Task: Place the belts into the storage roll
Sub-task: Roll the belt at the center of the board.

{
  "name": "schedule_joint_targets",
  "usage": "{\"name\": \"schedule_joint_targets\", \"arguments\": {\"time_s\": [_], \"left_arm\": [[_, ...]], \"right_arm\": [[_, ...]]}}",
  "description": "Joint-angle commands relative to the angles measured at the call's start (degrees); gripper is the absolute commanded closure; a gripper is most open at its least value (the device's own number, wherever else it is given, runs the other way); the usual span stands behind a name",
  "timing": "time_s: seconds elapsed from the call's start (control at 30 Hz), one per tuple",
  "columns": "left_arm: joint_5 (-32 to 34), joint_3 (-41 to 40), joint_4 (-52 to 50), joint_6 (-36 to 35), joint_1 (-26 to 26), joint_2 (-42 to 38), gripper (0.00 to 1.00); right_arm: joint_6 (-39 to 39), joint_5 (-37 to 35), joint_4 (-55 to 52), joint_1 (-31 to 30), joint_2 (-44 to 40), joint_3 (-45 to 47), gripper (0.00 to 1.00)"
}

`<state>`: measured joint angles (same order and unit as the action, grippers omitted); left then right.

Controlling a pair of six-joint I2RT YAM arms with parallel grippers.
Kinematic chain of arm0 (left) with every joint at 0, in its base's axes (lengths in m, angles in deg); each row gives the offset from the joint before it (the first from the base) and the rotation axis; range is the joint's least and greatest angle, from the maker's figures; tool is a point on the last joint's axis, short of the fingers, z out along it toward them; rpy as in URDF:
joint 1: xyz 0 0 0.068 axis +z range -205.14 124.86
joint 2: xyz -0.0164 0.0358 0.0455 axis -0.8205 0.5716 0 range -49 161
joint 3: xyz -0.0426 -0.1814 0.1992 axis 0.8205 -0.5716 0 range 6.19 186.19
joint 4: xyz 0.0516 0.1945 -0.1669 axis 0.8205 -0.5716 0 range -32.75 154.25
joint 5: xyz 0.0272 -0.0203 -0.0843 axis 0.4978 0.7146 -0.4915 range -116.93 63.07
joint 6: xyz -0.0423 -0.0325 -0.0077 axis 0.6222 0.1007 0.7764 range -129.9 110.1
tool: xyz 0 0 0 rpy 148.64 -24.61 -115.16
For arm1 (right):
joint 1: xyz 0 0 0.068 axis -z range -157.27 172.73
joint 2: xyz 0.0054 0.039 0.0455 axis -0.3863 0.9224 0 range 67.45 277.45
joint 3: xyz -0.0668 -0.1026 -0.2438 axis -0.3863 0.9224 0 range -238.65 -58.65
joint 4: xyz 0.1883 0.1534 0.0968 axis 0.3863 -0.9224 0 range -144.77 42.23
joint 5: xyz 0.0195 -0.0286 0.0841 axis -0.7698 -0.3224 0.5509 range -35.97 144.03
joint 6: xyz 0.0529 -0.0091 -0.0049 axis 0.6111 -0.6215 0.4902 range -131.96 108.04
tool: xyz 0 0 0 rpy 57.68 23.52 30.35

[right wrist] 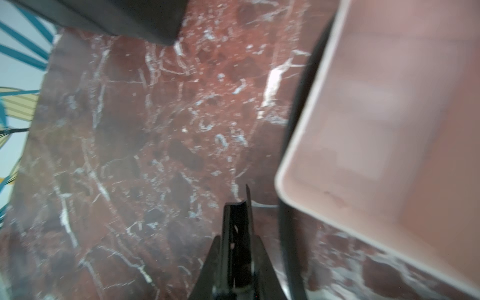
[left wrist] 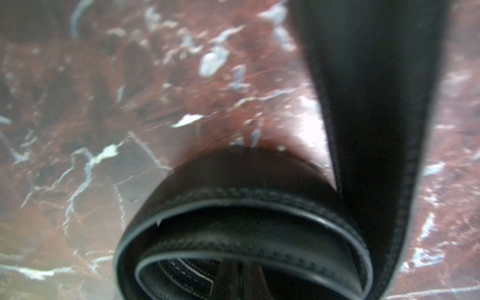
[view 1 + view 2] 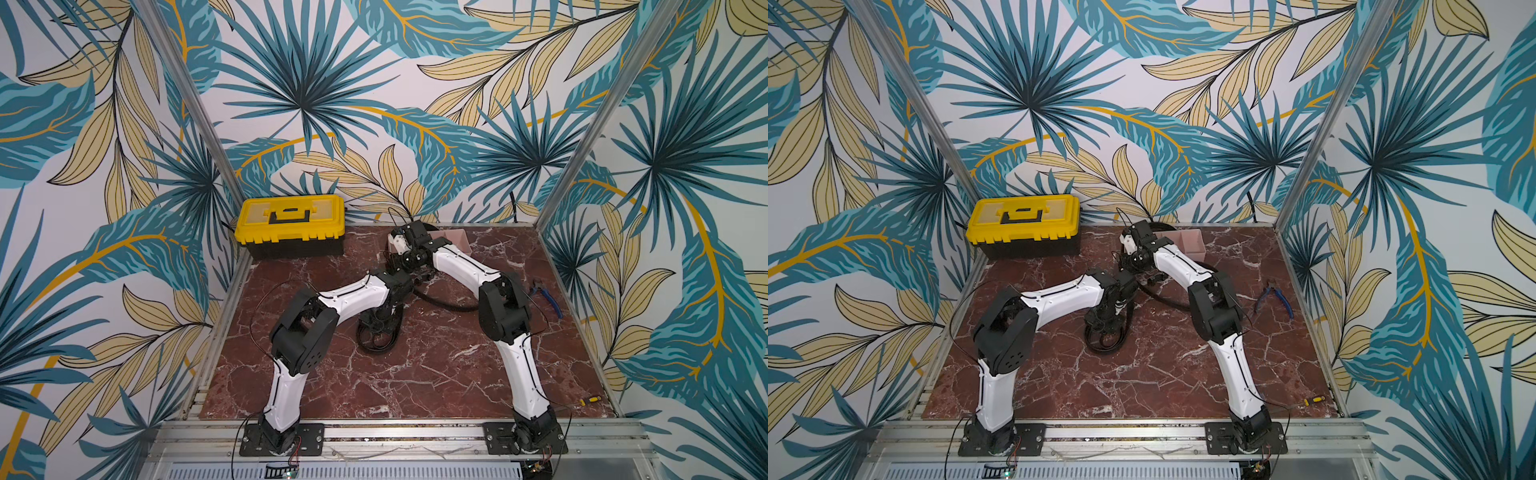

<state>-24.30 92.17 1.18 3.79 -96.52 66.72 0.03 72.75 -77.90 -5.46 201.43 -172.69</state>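
Observation:
A black belt wound into a loose coil [image 3: 376, 338] lies mid-table under my left gripper [image 3: 377, 320]. In the left wrist view the coil [image 2: 244, 207] rings the left gripper [image 2: 237, 275], which is shut on an inner turn, and a strap [image 2: 376, 104] trails away from it. A black strap [image 3: 449, 305] curves on toward the right arm. The storage roll, a pale pink tray [image 3: 457, 239], sits at the back. My right gripper [image 1: 237, 236] hangs just left of the tray [image 1: 389, 130], shut on a glossy black belt end [image 1: 237, 220]. A strap [image 1: 294, 124] runs along the tray's wall.
A yellow-and-black toolbox [image 3: 291, 224] stands at the back left corner. Blue-handled pliers [image 3: 548, 297] lie near the right wall and a small screwdriver [image 3: 590, 400] at the front right. Patterned walls close in three sides of the red marble table [image 3: 415, 374].

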Motion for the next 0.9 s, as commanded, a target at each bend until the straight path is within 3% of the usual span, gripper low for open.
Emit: {"name": "schedule_joint_targets", "arguments": {"time_s": [0.0, 0.1, 0.3, 0.4, 0.7, 0.87], "left_arm": [[-1.67, 0.86, 2.77, -3.16, -1.05, -0.22, 1.0], [-1.93, 0.52, 3.94, -3.92, -1.42, -0.64, 1.0], [-2.19, -4.06, 7.07, -4.0, -1.71, -1.7, 1.0], [-2.05, -4.98, 8.0, -3.78, -1.68, -1.72, 1.0], [-0.44, -4.92, 8.84, -3.49, -1.76, -1.68, 1.0], [0.18, -4.94, 9.19, -3.33, -1.76, -1.79, 1.0]], "right_arm": [[0.98, 3.4, 2.86, -3.57, 1.24, -1.25, 1.0], [3.28, 0.1, 0.41, -5.9, 4.0, -4.02, 1.0], [6.17, 0.15, -12.45, -9.49, 14.4, -21.92, 0.93], [7.4, 0.91, -11.41, -10.85, 14.39, -21.11, 0.91], [10.4, 9.19, -12.15, -11.79, 11.73, -18.38, 0.54], [12.1, 8.77, -9.53, -11.08, 8.2, -18.76, 0.48]]}}
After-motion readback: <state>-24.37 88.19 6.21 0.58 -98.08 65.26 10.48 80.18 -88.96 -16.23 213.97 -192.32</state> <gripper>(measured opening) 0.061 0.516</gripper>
